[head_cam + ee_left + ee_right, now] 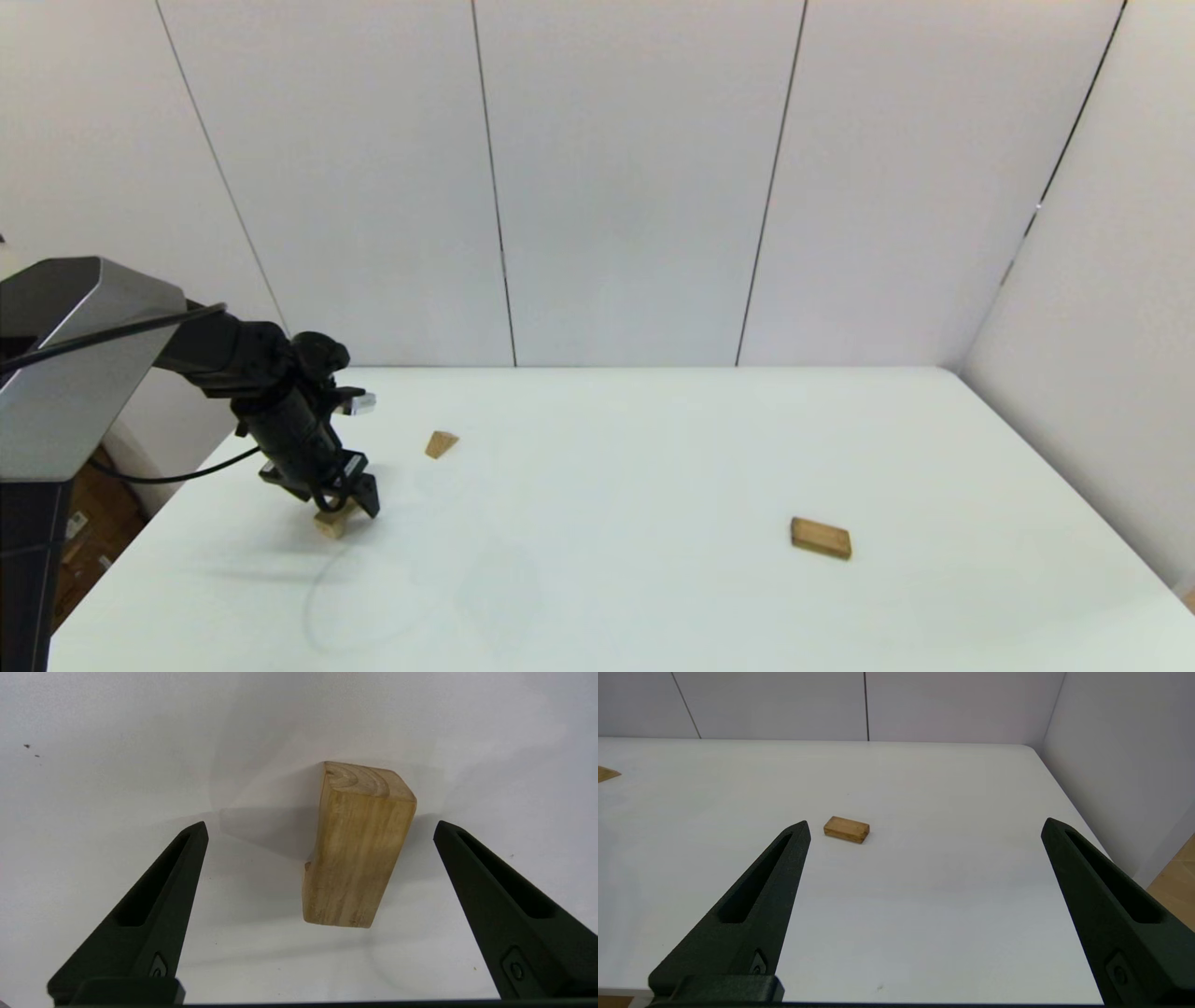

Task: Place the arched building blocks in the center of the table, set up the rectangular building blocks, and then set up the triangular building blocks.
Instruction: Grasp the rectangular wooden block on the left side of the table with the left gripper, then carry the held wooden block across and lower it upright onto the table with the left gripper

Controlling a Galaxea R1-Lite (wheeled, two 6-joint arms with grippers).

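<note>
The arched building block (330, 523) of light wood rests on the white table (653, 448) at its left side. My left gripper (347, 504) hangs right over it, tilted down. In the left wrist view the arched block (357, 858) lies between the spread fingers (168, 891) of my left gripper (320, 823), touching neither; its curved cut-out faces down. The triangular block (441, 444) lies a little farther back. Right of centre, the rectangular block (821, 539) lies flat. My right gripper (924, 821) is open near the table's front edge, with the rectangular block (846, 829) well ahead of it.
White wall panels (635, 187) close off the table at the back and right. The table's left edge runs close beside the left arm (233, 359). The triangular block's tip (606, 773) shows at the edge of the right wrist view.
</note>
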